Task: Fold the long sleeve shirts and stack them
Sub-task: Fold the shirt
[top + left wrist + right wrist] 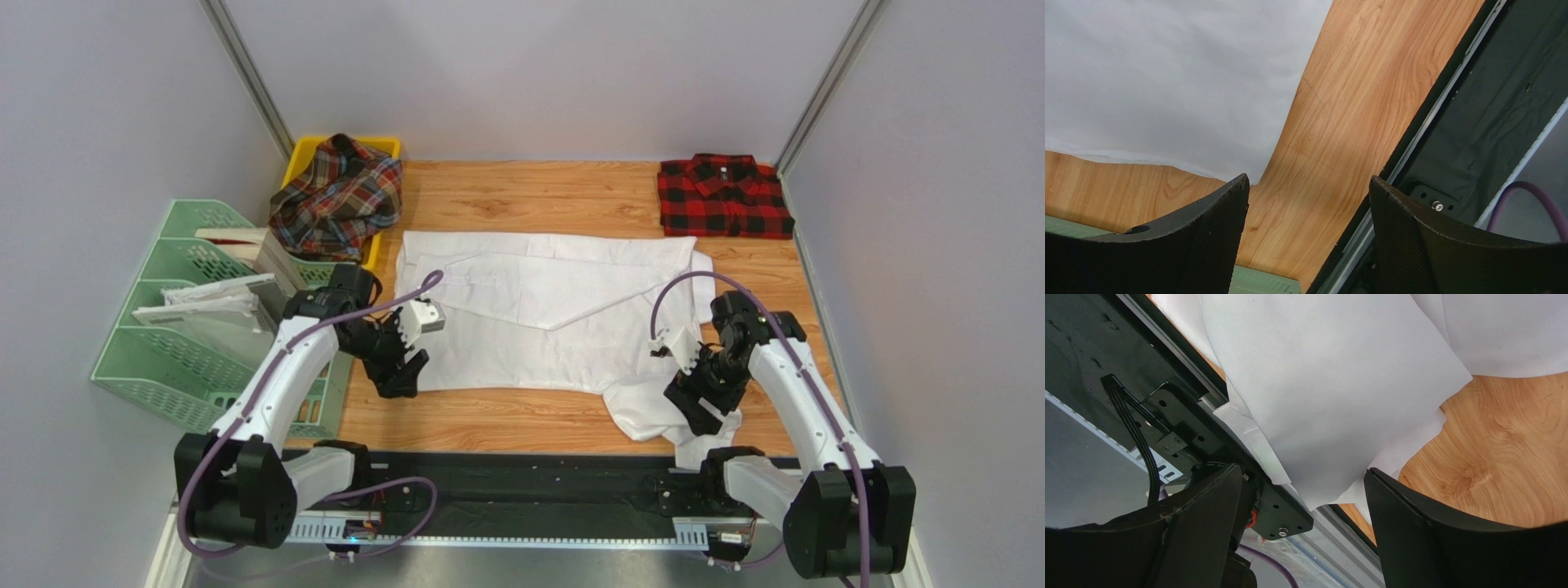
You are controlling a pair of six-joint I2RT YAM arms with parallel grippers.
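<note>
Bright, even, diffuse light falls from overhead in all three views. Shadows are soft and faint along the folds of the white shirt (552, 306), which looks nearly washed out. The bench (540, 423) grain is sharp. In the wrist views the close black tool fingers (1198, 245) are dark and slightly soft.

Here's the large shirt (552, 312) spread across the middle of the worktop (515, 423), its near right corner spilling over the front edge. Folded shirt (724, 196) far right. Third shirt (337, 196) heaped in the bin (298, 157) far left, racks (160, 355) just off the left side.
</note>
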